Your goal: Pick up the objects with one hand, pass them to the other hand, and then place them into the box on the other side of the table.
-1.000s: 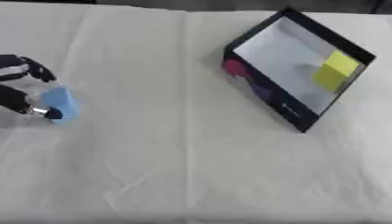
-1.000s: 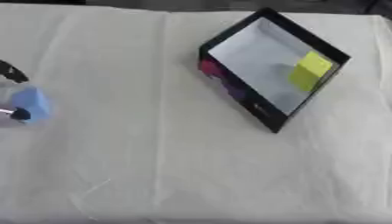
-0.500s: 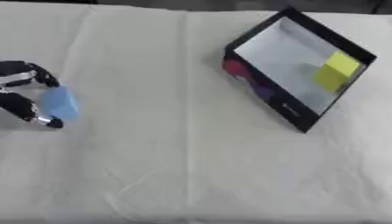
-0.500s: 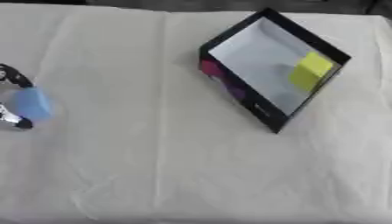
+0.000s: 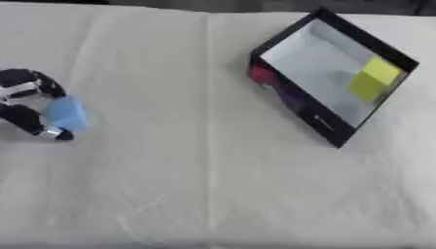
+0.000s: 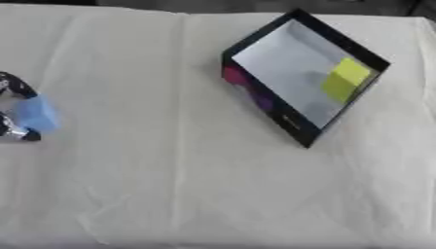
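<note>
At the left edge of the table, your left hand has its fingers and thumb curled round a small pale blue block, not yet pinching it. The block is resting on the cloth. Your right hand shows in neither view, so nothing can be said of its fingers.

Judging by how things lie, you are at the first step: the block is not yet grasped by the picking hand, the pass to the other hand is not yet done, and neither is the drop into the box. A yellow block already sits inside the box, toward its far right corner, so one item looks finished.

Moving outward, the white tablecloth is bare between your hand and the box, with a crease running down the middle and a few wrinkles near the front. The box is well apart from the blue block, across on the right side; it is a shallow black one with a pale floor, turned at an angle so one corner points toward you. Nothing stands in the path. You will need the right hand brought in to meet the left near the centre crease.
</note>
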Tool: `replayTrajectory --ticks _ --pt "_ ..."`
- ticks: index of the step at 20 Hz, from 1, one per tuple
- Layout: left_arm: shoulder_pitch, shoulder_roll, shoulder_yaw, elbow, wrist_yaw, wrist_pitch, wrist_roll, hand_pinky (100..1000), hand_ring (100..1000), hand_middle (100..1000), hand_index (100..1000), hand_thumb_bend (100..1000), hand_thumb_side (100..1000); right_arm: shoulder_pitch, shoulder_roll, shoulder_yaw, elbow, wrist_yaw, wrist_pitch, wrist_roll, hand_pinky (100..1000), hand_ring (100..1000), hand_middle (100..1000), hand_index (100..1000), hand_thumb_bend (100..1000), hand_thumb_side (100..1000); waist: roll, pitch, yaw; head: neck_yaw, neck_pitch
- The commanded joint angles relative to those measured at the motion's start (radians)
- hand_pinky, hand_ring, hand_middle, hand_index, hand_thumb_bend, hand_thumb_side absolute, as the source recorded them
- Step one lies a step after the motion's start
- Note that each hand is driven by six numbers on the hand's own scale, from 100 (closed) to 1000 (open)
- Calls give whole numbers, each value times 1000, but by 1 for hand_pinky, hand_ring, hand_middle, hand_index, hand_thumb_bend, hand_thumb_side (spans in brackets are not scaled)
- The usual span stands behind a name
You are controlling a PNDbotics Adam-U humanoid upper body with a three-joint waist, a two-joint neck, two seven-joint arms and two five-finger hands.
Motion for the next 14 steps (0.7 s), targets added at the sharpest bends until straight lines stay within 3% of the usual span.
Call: replayTrajectory --ticks 1,4,6,14 --pt "-22 15 4 -6 -7 7 6 885 850 744 828 686 490 -4 -26 -12 0 9 -2 4 732 978 891 1000 100 465 16 -24 -2 3 -2" --pt "-22 17 -1 -13 -11 9 5 883 849 743 815 693 471 -4 -27 -13 1 10 -2 3 732 979 891 1000 100 469 18 -24 -3 4 1" --pt "-21 20 -3 -18 -15 8 1 878 847 740 803 695 381 -3 -26 -12 2 10 -2 3 733 979 891 1000 100 474 19 -24 -3 6 0" --pt "-16 36 -12 -44 -22 11 -28 857 836 733 745 563 176 2 -26 -10 3 18 -1 5 735 979 891 1000 100 476 20 -26 -1 8 -3"
